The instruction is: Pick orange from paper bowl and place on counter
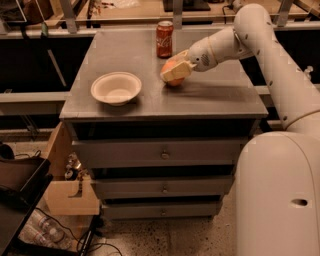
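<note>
The orange (171,68) is in my gripper (174,71), low over the grey counter (215,95), at or just above its surface, right of the paper bowl. The gripper's tan fingers (176,73) are opening around the fruit, and the white arm reaches in from the right. The off-white paper bowl (116,88) sits empty at the counter's front left. The orange is partly hidden by the fingers.
A red soda can (164,39) stands upright at the back of the counter, just behind the gripper. Three drawers (162,155) are below the top. Wooden benches (130,12) run behind. A cardboard box (70,192) and bottles sit on the floor at left.
</note>
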Motion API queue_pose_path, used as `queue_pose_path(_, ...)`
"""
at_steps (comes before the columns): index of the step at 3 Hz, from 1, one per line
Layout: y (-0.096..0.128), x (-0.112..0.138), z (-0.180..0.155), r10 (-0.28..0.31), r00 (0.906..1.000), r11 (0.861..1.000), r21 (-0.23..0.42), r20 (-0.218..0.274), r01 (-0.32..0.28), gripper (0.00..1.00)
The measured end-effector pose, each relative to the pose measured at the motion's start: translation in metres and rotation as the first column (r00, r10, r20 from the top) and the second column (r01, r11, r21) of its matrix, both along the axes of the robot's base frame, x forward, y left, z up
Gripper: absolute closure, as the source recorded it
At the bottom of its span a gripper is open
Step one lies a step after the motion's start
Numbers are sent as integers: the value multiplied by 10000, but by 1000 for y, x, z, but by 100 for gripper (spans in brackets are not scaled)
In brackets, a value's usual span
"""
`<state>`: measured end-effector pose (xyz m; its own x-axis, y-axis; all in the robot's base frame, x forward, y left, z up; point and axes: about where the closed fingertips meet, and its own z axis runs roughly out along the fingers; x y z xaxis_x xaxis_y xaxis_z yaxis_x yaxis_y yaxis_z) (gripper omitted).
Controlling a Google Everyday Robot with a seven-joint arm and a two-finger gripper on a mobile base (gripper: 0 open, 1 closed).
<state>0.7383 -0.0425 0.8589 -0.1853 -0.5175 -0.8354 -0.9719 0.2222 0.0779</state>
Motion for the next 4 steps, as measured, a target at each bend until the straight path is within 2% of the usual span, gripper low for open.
queue_pose_path(3,4,1,6,42,10000,10000,9,-32,-42,13)
queue_pose_path(4,7,1,3,78,10000,10000,18,-61,-78,0)
